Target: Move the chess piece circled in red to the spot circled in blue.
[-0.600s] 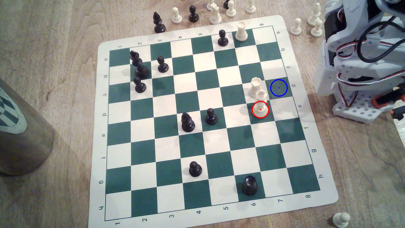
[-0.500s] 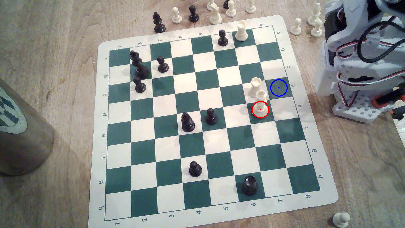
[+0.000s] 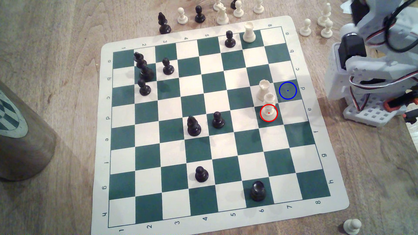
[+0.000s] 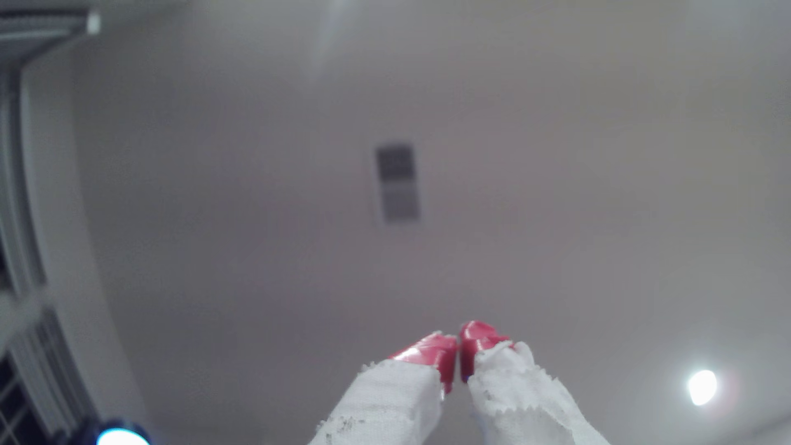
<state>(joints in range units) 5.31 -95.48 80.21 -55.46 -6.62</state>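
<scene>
The chess piece circled in red point(image 3: 269, 106) is a tall cream piece with a flared head, standing on a green square near the exterior view's right side of the board point(image 3: 126, 38). The spot circled in blue point(image 3: 287, 90) is a bare green square one step up and to the right of it, by the board's edge. A cream rook point(image 3: 263, 90) stands just behind the circled piece. In the wrist view my gripper point(image 4: 459, 342) points up at a pale ceiling, its red-tipped, white-wrapped fingers point(image 4: 430, 348) pressed together with nothing between them.
The arm's white body and base point(image 3: 371, 74) sit off the board at the exterior view's right. Several black pieces stand across the board, with a black rook point(image 3: 257, 191) near the front. Spare cream and black pieces line the table behind the board. A brown cylinder point(image 3: 20, 135) lies at left.
The arm's upper links at the exterior view's top right have swung and changed pose. No chess piece has moved.
</scene>
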